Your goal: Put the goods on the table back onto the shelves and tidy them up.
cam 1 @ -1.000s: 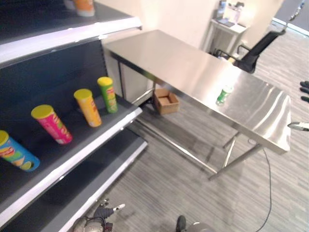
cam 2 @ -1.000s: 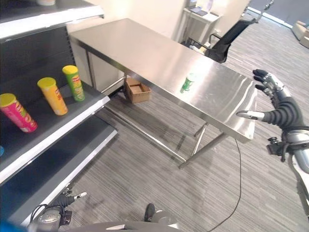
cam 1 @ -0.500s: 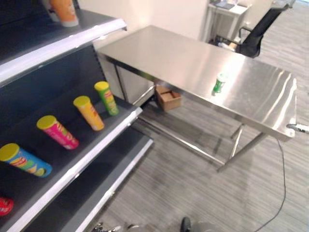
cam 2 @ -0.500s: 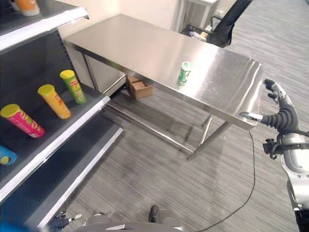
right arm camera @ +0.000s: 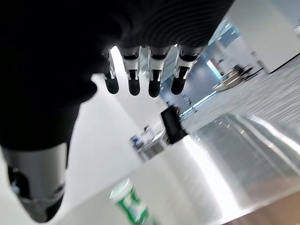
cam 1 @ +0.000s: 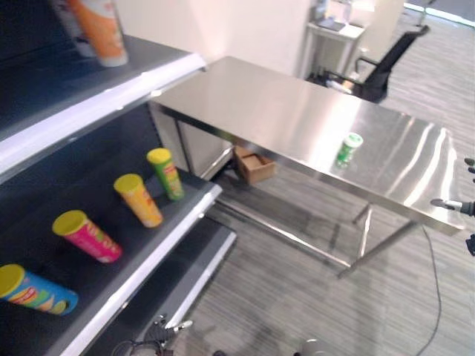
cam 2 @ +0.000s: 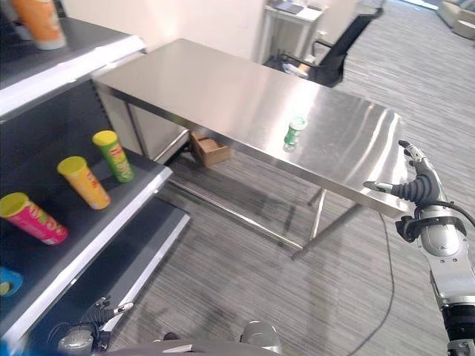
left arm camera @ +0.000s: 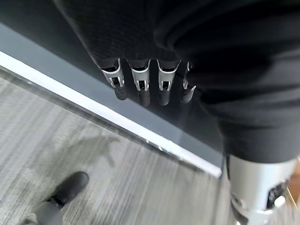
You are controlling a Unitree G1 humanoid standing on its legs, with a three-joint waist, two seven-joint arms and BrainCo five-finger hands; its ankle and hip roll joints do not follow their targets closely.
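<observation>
left hand (left arm camera: 140,89) low by the bottom shelf (left arm camera: 93,110), fingers straight, empty | right hand (cam 2: 417,185) off the table's near end, fingers spread, empty | green can (cam 2: 295,130) upright on steel table (cam 2: 223,89) (well apart from both hands) | four tubes on middle shelf (cam 1: 174,222) | office chair (cam 2: 338,48) beyond

You are looking down at a floor (cam 2: 245,289) of grey striped carpet. A long stainless-steel counter (cam 2: 223,96) stands on thin metal legs, its top catching bright glare from overhead light. Under it, near the wall, sits a small open cardboard box (cam 2: 208,148). To your left stands dark shelving (cam 1: 111,245) with white front edges. A plain cream wall (cam 1: 245,33) runs behind the counter. Past the counter's far end you see a black office chair (cam 1: 382,63) and a small white side table (cam 1: 334,33).
</observation>
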